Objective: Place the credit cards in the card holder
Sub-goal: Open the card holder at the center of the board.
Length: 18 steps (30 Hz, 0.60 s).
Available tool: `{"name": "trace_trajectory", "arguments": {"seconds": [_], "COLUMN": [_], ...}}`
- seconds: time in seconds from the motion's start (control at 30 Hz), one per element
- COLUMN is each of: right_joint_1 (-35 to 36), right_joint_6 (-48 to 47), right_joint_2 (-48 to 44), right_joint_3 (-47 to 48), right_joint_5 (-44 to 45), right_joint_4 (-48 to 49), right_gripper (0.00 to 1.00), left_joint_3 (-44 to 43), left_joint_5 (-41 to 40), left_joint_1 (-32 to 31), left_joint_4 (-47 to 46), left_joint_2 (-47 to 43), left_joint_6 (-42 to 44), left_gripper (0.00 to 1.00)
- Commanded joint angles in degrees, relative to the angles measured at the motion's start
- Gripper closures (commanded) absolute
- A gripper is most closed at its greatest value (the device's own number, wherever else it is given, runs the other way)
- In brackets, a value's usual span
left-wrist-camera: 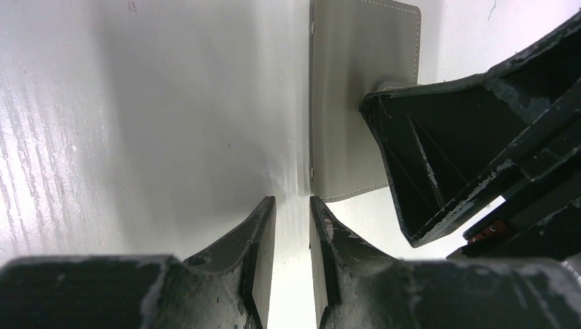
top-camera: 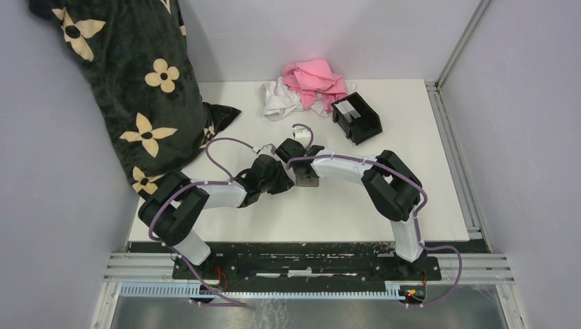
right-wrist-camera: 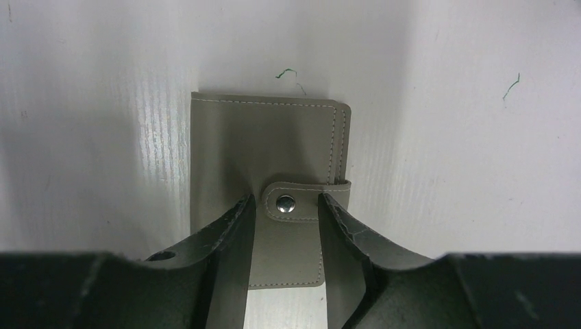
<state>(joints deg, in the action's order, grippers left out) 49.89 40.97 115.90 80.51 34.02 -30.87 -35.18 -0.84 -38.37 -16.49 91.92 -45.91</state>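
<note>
Holding left jaws narrowly parted and empty at the grey wallet's edge, probably for steadying it. Straddling its snap tab with right jaws half open, clasping nothing. Credit cards hiding, presumably inside. Sitting at 1 o'clock, well apart: open black bin, white contents unclear.

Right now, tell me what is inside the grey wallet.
Only its outside shows: the grey wallet lies closed on the white table, its strap snapped shut between the right fingers. Whatever is inside is covered.
</note>
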Motion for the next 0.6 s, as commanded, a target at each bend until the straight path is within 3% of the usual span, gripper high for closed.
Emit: {"name": "trace_trajectory", "arguments": {"seconds": [0.0, 0.57], "right_joint_1": [0.03, 0.03], "right_joint_6": [0.58, 0.55], "right_joint_2": [0.87, -2.89], "right_joint_3": [-1.64, -6.09], "right_joint_5": [1.29, 0.02], "right_joint_4": [-2.77, -1.58], "right_gripper": [0.56, 0.72], "left_joint_3": [0.27, -0.23], "left_joint_5": [0.24, -1.23], "left_joint_1": [-0.23, -0.3], "left_joint_4": [-1.17, 0.22], "left_joint_2": [0.69, 0.14], "left_joint_6": [-2.25, -2.25], "left_gripper": [0.68, 0.67]}}
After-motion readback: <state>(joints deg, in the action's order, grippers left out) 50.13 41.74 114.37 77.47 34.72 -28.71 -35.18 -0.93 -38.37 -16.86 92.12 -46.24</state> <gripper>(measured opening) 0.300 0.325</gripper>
